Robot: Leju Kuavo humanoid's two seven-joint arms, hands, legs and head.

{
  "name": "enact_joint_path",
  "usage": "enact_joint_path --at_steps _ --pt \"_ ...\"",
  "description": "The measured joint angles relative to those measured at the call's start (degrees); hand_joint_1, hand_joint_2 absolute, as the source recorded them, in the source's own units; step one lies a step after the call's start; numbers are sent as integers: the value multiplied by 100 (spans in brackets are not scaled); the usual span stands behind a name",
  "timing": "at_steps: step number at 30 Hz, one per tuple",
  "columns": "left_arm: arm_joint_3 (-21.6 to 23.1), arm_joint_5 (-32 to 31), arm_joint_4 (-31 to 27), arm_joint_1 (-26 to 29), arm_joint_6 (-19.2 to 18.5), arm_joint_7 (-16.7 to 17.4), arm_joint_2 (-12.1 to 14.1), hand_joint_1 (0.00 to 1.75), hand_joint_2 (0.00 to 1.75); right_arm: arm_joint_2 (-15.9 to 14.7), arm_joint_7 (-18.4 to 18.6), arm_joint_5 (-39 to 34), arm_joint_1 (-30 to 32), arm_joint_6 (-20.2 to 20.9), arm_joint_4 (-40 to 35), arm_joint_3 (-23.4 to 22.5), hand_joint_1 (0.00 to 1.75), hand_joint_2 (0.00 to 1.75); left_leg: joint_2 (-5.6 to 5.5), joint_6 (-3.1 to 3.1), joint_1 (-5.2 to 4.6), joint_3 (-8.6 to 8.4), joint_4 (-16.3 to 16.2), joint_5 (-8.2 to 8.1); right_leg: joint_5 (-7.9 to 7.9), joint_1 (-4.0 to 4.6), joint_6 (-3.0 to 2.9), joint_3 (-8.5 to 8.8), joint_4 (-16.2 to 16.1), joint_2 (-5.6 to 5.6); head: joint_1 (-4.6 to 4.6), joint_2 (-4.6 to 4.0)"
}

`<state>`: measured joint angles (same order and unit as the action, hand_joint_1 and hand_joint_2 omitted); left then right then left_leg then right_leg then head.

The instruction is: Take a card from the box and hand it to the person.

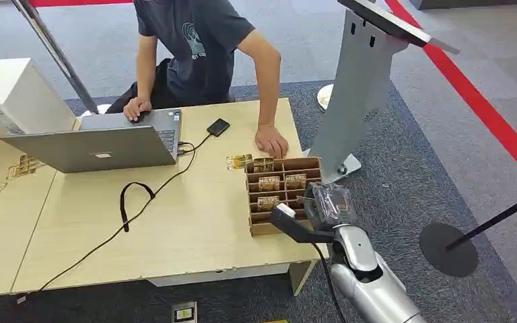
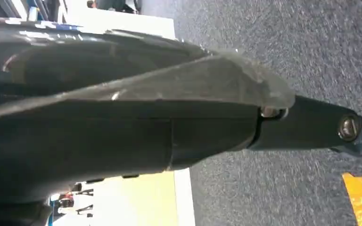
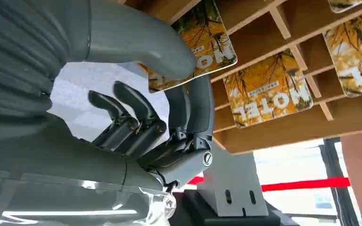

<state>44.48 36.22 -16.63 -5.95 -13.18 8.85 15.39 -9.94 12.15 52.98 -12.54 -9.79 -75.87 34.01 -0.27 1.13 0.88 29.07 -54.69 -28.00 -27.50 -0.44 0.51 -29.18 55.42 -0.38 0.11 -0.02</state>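
Wooden table (image 1: 175,229): right hand (image 3: 169,117) over box (image 1: 256,229), thumb and fingers pinching card (image 3: 202,42).

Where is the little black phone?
In the head view, the small black phone lies on the light wooden table, just right of the grey laptop and left of the person's hand.
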Motion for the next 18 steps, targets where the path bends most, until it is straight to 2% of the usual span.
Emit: enact_joint_path --at_steps 9,18 --pt "0 -85 0 -41 -28 72 0 0 0 -41 9 50 -14 -222 -24 4 175 175 0 0 0 2 0 0 0 0 0 -3 0 0 0 0" --pt "0 -210 0 -119 -35 98 0 0 0 -92 -754 -180 52 -872 -580 -22 175 175 0 0 0 1 0 0 0 0 0 -4 0 0 0 0"
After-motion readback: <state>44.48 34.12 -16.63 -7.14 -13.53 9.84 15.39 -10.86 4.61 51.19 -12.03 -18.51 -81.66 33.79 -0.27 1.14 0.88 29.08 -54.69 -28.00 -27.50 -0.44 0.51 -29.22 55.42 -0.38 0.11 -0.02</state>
